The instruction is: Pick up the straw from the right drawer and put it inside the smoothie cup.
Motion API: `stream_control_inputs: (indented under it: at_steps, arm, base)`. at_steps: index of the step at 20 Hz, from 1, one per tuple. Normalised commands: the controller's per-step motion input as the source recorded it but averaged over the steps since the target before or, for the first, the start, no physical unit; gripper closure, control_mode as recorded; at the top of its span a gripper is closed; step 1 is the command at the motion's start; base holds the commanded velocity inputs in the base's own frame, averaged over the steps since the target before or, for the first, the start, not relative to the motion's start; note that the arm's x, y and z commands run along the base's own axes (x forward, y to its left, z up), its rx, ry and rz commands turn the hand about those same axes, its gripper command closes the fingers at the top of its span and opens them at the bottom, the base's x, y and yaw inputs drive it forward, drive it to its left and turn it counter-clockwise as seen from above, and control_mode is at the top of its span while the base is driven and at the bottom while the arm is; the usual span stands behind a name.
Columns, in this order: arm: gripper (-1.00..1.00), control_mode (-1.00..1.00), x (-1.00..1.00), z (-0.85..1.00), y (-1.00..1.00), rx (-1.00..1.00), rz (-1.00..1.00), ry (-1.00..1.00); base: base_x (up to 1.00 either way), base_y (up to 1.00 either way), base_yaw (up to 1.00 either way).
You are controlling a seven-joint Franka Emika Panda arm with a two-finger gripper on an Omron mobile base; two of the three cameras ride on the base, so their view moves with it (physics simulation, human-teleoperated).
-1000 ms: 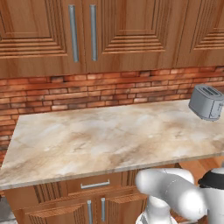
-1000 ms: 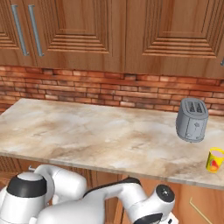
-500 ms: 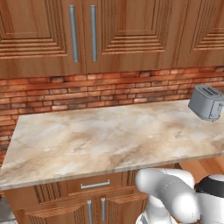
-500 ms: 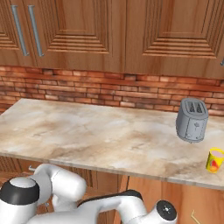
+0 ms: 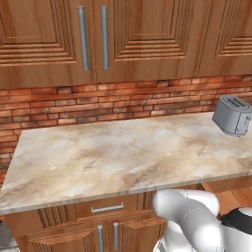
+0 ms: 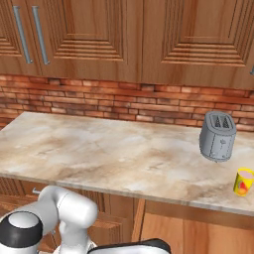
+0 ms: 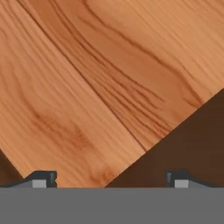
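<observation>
Straw: can't spot it anywhere yet, but the drawer that holds it is open. Hand [image 7: 111,178] is spread wide with nothing between the tips, pointed at close range at bare reddish wood planks [image 7: 87,87] with a darker wedge [image 7: 188,144] cutting in from the lower right; can't tell if that's a drawer wall, cabinet face or floor. Arm is folded low under the worktop [image 5: 123,157] edge. One closed drawer front with a metal pull [image 5: 107,208] sits under the worktop towards the left; the right drawer would be further right, roughly below the toaster [image 6: 218,135]. Cup [image 6: 243,181], yellow, stands near the front edge of the worktop just right of the toaster, apart from it. Step in hand looks like reaching low for the straw in the open drawer. To do it well: keep the hand wide, back off enough for the camera to see the straw, line the tips up across it before closing, lift it out. A straw is thin and light, so grip it mid-length and across, gently, or it'll roll or flip.
</observation>
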Motion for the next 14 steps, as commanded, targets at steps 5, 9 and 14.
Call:
stream_control_inputs:
  at_steps: [5, 9, 14]
  arm:
    - [-1.0, -1.0, 0.1, 0.59, -0.51, 0.01, 0.0, 0.0]
    - [-1.0, -1.0, 0.69, 0.25, -0.27, 0.0, 0.05, 0.0]
    - [-1.0, -1.0, 0.83, 0.0, -0.12, 0.0, 0.17, 0.01]
  base:
    - [0.0, 0.0, 0.0]
    - [0.0, 0.0, 0.0]
    - [0.0, 0.0, 0.0]
